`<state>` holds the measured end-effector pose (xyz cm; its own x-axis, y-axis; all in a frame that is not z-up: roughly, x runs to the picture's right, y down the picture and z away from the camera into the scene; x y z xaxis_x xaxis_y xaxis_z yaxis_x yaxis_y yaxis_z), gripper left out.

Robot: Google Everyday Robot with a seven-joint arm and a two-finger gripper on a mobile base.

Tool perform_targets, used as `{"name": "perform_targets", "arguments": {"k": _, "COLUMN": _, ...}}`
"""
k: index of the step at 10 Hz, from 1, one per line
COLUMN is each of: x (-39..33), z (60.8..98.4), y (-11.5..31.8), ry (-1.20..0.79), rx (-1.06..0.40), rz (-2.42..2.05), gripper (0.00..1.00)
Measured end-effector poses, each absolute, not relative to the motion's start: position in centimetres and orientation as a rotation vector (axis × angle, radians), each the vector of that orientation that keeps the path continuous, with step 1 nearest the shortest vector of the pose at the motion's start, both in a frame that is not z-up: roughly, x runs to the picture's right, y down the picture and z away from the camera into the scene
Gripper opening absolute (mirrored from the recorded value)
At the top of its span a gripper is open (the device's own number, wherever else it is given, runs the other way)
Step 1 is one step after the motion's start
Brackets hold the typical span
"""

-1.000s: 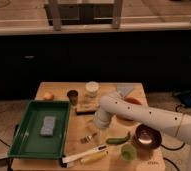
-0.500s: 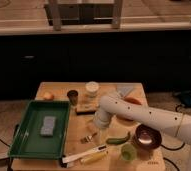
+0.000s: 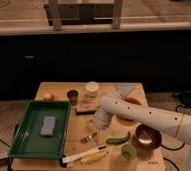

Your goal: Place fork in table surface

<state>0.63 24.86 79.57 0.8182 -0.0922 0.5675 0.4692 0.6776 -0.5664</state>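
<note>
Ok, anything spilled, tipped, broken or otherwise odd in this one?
Nothing stands out. The fork lies flat on the table surface, just below the gripper, and no spill or damage is visible.

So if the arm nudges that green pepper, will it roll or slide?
The green pepper looks curved and lies flat on the table surface, so it would probably pivot rather than roll. It looks light and firm. The end effector hangs nearby, above the fork.

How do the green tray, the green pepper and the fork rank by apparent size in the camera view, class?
1. Green tray, clearly largest.
2. Green pepper.
3. Fork, shortest, lying on the table surface just below the hand.
</note>
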Motion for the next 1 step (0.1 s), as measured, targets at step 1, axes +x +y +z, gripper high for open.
{"name": "perform_targets", "arguments": {"k": 1, "x": 0.62, "z": 79.57, "y": 24.87, "ry": -0.533, "rx": -0.768, "rz": -0.333, "gripper": 0.8}}
